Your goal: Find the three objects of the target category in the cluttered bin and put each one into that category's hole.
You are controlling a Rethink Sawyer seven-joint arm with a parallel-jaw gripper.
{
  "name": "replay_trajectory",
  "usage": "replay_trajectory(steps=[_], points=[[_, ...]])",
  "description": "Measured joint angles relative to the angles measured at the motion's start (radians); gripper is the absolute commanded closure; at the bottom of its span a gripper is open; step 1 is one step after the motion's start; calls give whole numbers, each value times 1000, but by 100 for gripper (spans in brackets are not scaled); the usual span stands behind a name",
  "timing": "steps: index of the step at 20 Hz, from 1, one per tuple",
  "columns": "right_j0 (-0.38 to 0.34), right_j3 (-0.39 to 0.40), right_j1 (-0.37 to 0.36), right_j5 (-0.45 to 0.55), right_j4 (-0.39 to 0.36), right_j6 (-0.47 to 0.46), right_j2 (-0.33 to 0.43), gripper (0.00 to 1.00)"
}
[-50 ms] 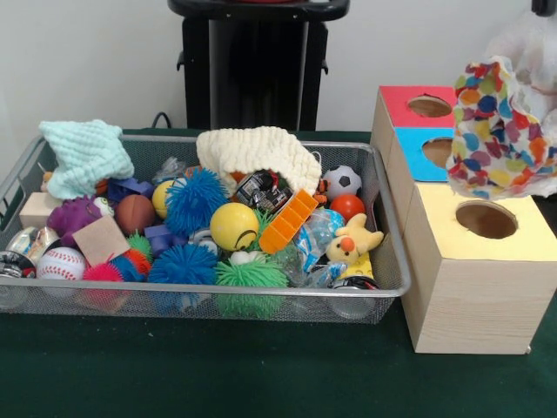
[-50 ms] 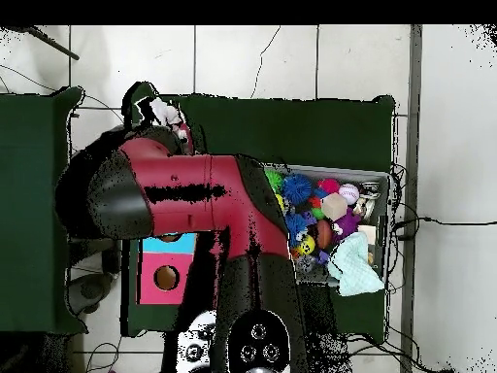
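A patchwork cloth (image 1: 496, 131) of many colours hangs in the air over the wooden box (image 1: 479, 296), between its blue hole (image 1: 438, 150) and yellow hole (image 1: 486, 219). My gripper (image 1: 526, 48) is the black tip above the cloth's top right and looks shut on it. The red hole (image 1: 429, 106) lies behind. In the mesh bin (image 1: 383, 218) lie a mint knitted cloth (image 1: 85, 152) and a cream knitted cloth (image 1: 257, 152). In the overhead view the red arm (image 2: 184, 194) covers most of the box, and the mint cloth (image 2: 354, 267) shows in the bin (image 2: 386, 209).
The bin is crowded with a yellow ball (image 1: 233, 226), blue spiky balls (image 1: 196, 200), a soccer ball (image 1: 342, 181), a baseball (image 1: 61, 263), a yellow plush (image 1: 352, 244), an orange plastic piece (image 1: 289, 222) and wooden blocks (image 1: 100, 239). Green cloth covers the table.
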Motion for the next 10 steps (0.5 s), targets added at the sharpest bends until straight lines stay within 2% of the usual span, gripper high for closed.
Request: replay_trajectory(steps=[10], points=[[0,43,26,-63,-7,0,0,100]])
